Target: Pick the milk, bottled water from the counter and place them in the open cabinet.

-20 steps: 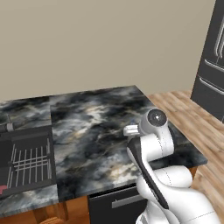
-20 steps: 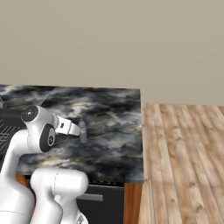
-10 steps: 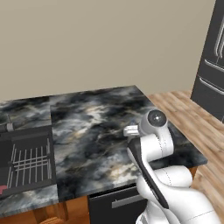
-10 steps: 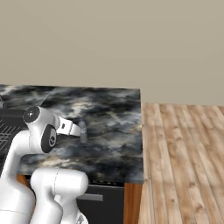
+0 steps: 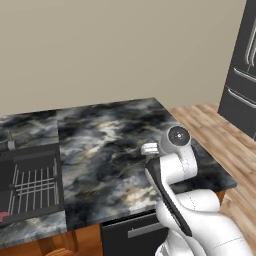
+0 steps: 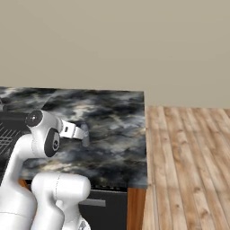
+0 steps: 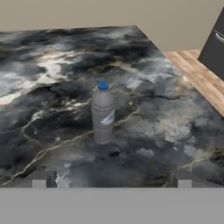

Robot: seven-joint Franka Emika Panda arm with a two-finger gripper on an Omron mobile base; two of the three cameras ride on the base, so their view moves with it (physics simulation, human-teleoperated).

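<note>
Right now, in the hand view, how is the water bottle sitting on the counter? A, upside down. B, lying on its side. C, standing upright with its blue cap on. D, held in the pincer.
C: the bottled water stands upright on the counter, blue cap on top.

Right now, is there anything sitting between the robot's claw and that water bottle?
No. In the hand view, only bare marbled counter lies between the open gripper and the upright bottled water.

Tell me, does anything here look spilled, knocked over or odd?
Nothing stands out. The bottled water stands upright with its blue cap on, alone on the dry marbled counter, and the open gripper is short of it.
</note>
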